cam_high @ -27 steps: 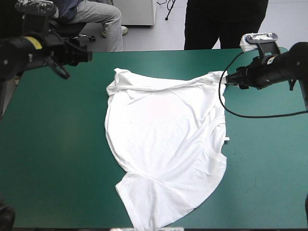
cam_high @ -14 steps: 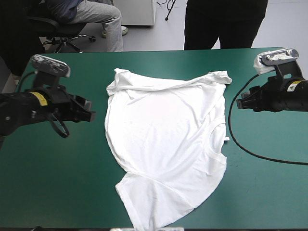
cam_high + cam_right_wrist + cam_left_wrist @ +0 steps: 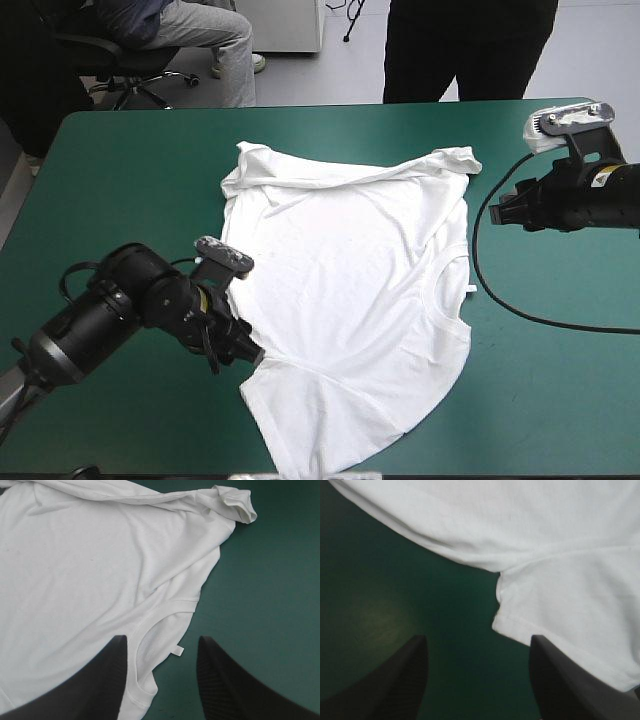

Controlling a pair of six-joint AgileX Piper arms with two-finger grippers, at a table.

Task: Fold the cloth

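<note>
T-shirt [image 3: 350, 290] is seen spread on the table [image 3: 120, 200], centre frame. Left hand [image 3: 248, 352] is held released at its lower-left edge; right hand [image 3: 497, 212] released, upper right.

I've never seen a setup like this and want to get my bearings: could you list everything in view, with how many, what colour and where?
White short-sleeved fabric T-shirt: one, white, spread across the table's middle, its far edge rumpled.
Table with teal-green cover: one, teal-green, under everything.
Left hand: one, two black fin-shaped fingers, open, at the T-shirt's left edge where a sleeve meets the body.
Right hand: one, same black fingers, open, right of the T-shirt near the table's far right corner.
</note>
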